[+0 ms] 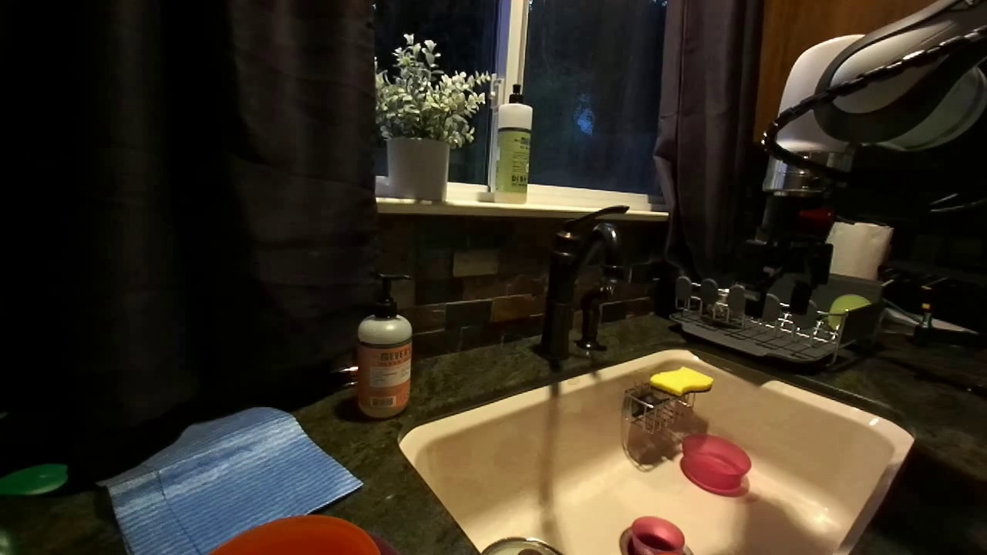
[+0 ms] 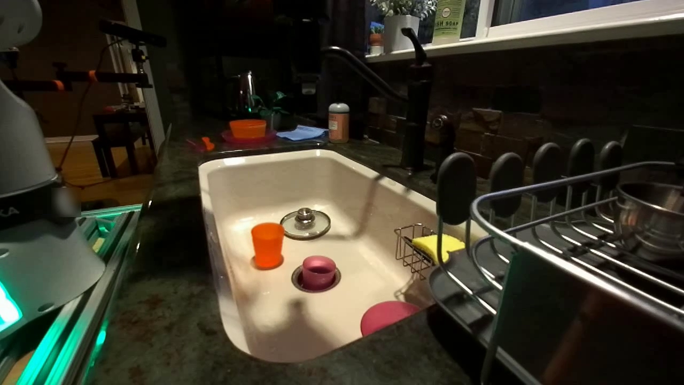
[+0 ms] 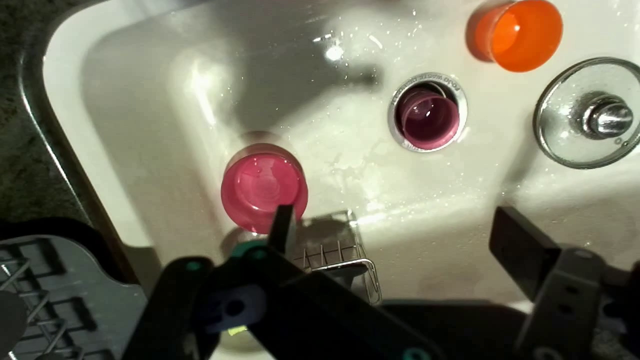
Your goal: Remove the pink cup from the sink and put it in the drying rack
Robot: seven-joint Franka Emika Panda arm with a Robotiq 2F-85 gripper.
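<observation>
The pink cup stands upright in the drain opening of the sink. It shows in an exterior view and in the wrist view, with its open rim facing up. My gripper is open with nothing between its fingers. In the wrist view the cup lies beyond the fingertips, apart from them. In an exterior view the dark gripper is hard to make out in front of the drying rack. The rack also shows close up in an exterior view and at lower left in the wrist view.
A flatter pink dish, an orange cup and a glass lid lie in the sink. A wire caddy with a yellow sponge hangs on the sink wall. The faucet stands behind. The rack holds a metal pot.
</observation>
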